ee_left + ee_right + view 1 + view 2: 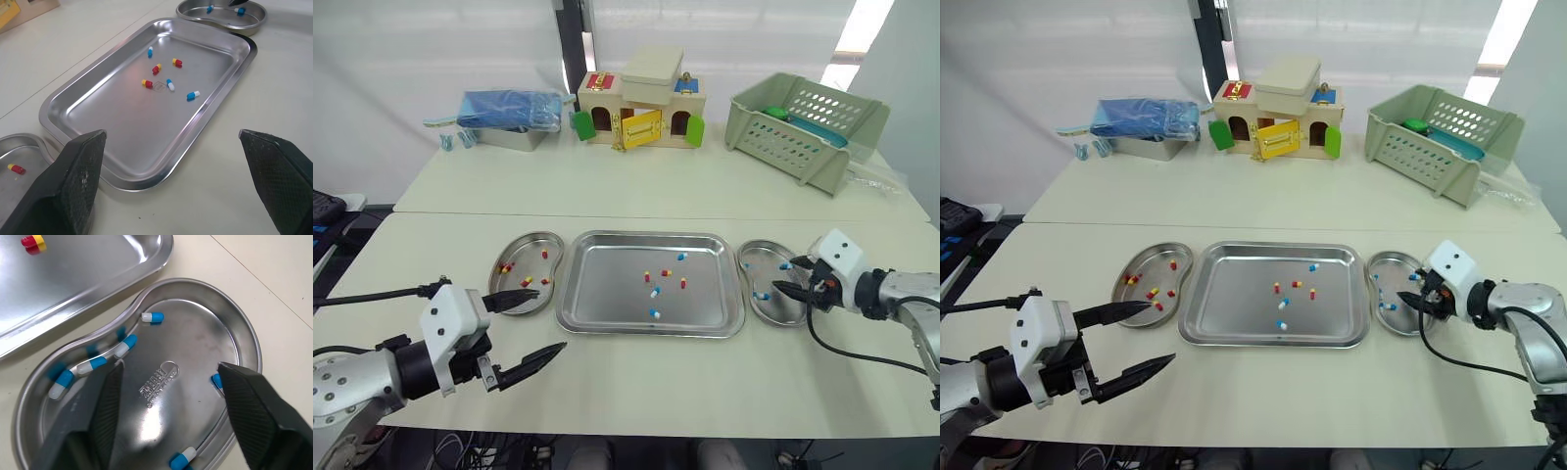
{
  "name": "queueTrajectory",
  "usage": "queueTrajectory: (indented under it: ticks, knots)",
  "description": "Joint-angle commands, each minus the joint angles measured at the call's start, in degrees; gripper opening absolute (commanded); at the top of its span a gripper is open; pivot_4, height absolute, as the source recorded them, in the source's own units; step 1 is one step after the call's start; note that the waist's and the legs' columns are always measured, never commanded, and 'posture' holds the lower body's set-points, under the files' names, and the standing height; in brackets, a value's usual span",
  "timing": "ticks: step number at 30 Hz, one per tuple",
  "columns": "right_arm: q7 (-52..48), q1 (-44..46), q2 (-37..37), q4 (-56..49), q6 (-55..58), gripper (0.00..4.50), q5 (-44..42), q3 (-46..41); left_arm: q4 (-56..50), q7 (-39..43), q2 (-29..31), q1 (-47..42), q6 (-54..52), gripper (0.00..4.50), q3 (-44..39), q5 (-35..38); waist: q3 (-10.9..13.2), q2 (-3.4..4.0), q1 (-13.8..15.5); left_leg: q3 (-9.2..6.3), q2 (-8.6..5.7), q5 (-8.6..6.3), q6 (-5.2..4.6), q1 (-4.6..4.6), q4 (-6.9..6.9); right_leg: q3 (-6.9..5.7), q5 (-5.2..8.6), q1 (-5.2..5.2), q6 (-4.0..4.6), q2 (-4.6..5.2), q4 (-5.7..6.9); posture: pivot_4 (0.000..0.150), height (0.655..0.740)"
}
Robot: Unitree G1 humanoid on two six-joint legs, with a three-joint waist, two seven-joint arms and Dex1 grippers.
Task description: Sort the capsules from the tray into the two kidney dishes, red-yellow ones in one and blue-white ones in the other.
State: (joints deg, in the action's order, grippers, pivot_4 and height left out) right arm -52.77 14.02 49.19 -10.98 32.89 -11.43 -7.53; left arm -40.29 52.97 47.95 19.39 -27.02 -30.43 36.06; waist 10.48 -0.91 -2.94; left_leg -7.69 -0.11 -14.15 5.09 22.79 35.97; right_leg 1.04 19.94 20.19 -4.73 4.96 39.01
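Found the left gripper [550, 318] nearest, poised over the front of the bench [705, 382], just short of the left dish [530, 243], with jaws spread wide and nothing between them. Found the right gripper [785, 275] over the right dish [754, 250], with jaws likewise spread and empty.

Checked the left dish: holds several red-yellow capsules [526, 281] and no other colour. Checked the right dish: holds several blue-white capsules [152, 317], mostly along the inner wall and near the rim, again unmixed.

Counted six capsules loose in the tray [607, 294], grouped right of its middle: three red-yellow, three blue-white, none against the rim.

Judged the sorting well under way but not complete, with perhaps over half already placed and no error apparent in either dish. Reckoned six transfers outstanding, three to each side. Flagged one red-yellow and one blue-white lying close together near the tray's middle as calling for a careful pick, to avoid taking both at once. Saw no capsule on the bench around the tray or dishes.
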Motion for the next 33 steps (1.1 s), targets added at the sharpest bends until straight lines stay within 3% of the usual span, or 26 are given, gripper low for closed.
queueTrajectory:
  ticks: [1, 7, 13, 19, 29, 33]
  knots:
    - [-3.5, -1.9, 1.9, -4.1, -3.3, 4.48, -4.3, -4.9, 1.6, 0.5, 0.7, -0.1, 1.1, 4.5, -1.5, -1.1, 0.0, 0.0, 0.1, -0.01, 0.0, 0.0, 0.0, 0.01, 0.0, -0.01, 0.0, 0.0, 0.0, 0.0, 0.0, 0.15, 0.74]
    - [-11.4, -13.9, 2.3, -15.3, -3.7, 4.48, -15.6, -13.9, 6.8, 4.2, 1.5, 3.3, 3.8, 4.5, -5.2, -4.3, 0.0, -0.02, 0.6, -0.01, 0.0, 0.0, -0.01, 0.01, -0.01, -0.04, 0.0, -0.02, 0.0, 0.0, -0.04, 0.15, 0.74]
    - [-15.3, -23.1, 4.8, -21.5, -4.3, 4.48, -18.5, -18.9, 11.8, 6.2, 1.7, 3.7, 5.9, 4.5, -6.2, -5.9, 0.0, -0.01, 0.9, -0.02, 0.0, -0.01, -0.01, -0.09, 0.03, -0.05, 0.0, -0.16, -0.01, 0.0, -0.04, 0.15, 0.74]
    - [-14.2, -26.6, 5.6, -24.7, -4.2, 4.48, -19.0, -20.3, 13.8, 7.5, 1.8, 3.7, 6.5, 4.5, -6.3, -6.2, 0.0, -0.04, 1.0, -0.03, 0.01, -0.01, -0.01, -0.08, 0.02, -0.07, 0.0, -0.16, -0.01, 0.0, -0.05, 0.15, 0.74]
    - [-8.8, -20.7, 6.2, -25.7, -1.1, 4.48, -20.2, -15.4, 13.3, 6.8, 2.3, 0.3, 5.2, 4.5, -4.4, -5.9, 0.0, -0.04, 0.9, -0.03, 0.01, -0.01, -0.01, -0.09, 0.02, -0.06, 0.0, -0.16, -0.01, 0.0, -0.05, 0.15, 0.74]
    - [-6.3, -8.6, 5.6, -22.5, 1.3, 4.48, -20.1, -6.7, 12.5, 6.5, 2.0, 0.4, 5.2, 4.5, -4.4, -6.2, 0.0, -0.03, 0.5, -0.01, 0.02, 0.0, 0.0, -0.12, 0.02, -0.05, 0.0, -0.18, -0.01, 0.0, -0.03, 0.15, 0.74]
